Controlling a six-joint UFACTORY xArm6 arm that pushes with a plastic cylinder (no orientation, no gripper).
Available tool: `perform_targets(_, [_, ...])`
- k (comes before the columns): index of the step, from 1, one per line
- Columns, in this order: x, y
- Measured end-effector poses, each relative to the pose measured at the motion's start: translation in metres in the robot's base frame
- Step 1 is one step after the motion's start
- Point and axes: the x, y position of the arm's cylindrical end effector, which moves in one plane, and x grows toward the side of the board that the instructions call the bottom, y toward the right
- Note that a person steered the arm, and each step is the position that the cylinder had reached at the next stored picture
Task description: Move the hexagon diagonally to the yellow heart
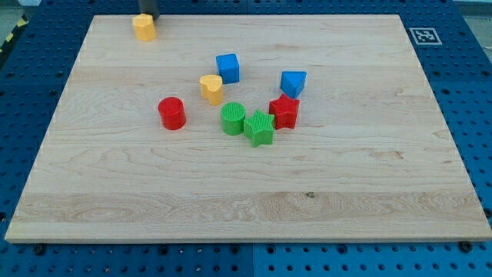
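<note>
A yellow hexagon block [144, 27] sits near the top left corner of the wooden board [115, 200]. My tip [146, 16] is right behind the hexagon, at its top edge, touching or nearly touching it. The yellow heart block [211, 88] lies near the board's middle, down and to the right of the hexagon. Only the lower end of the rod shows; the rest is cut off by the view's top.
A blue cube [227, 68] sits just up-right of the heart. A red cylinder [172, 113] is to the heart's lower left. A green cylinder [233, 118], green star [260, 128], red star [284, 111] and a blue block [293, 83] cluster to the right.
</note>
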Motion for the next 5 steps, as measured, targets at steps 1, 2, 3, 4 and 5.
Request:
perform_targets(1, [0.001,-0.011])
perform_targets(2, [0.012,-0.014])
perform_targets(3, [0.019,-0.002])
perform_targets(4, [0.031,0.001])
perform_targets(5, [0.043,0.000])
